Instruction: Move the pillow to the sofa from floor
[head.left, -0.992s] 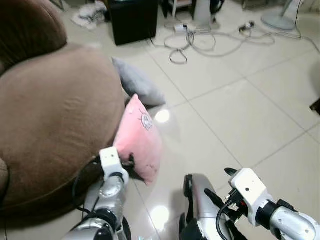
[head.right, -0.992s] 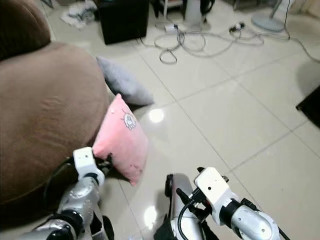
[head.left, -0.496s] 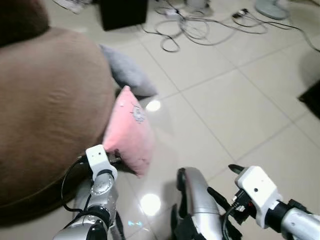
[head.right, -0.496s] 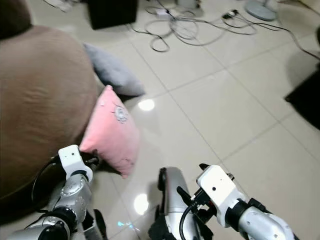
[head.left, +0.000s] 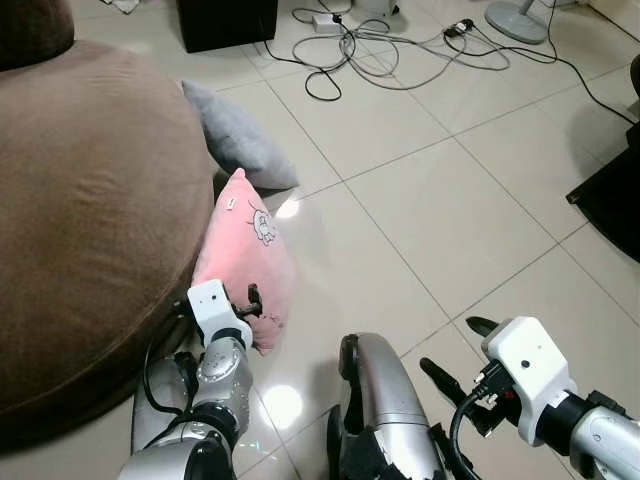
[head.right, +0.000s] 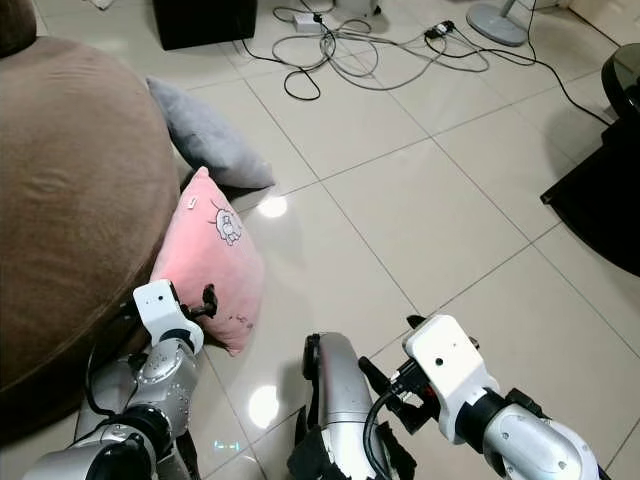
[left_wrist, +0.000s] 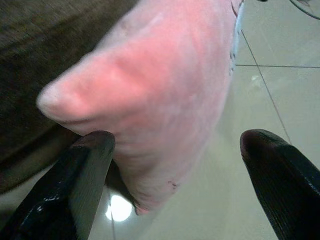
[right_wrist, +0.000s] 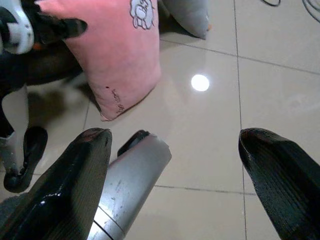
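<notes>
Pink pillow (head.left: 243, 260): stands on edge on the tiled floor (head.left: 450, 210), leaning against the rounded side of the brown sofa (head.left: 90, 190); a small cartoon print faces the room.
Grey pillow (head.left: 235, 135): lies on the floor just behind the pink one, also against the sofa.
Left claw (left_wrist: 175, 150): low at the pink pillow's bottom corner, its 2 black fingers (left_wrist: 87, 165) spread wide with the corner bulging between them; one finger looks to be touching the fabric, though from so near I cannot be sure.
Right claw (right_wrist: 175, 150): spread open and pinching nothing, held over bare tiles well apart from the pillow, pointed toward it.
How it will handle: probably light, soft and squashy; the plush cover should give good friction, but a thin pinch may pull out or leave the pillow drooping.
Where to take hold: likely deep on the lower corner now between the left fingers, gathering stuffing and not just cover.
Hazard: the cables (head.left: 390, 55) lie far off on the floor, away from the lift path.
Step in hand: closing on the pillow; lift onto the sofa seat not yet begun.
</notes>
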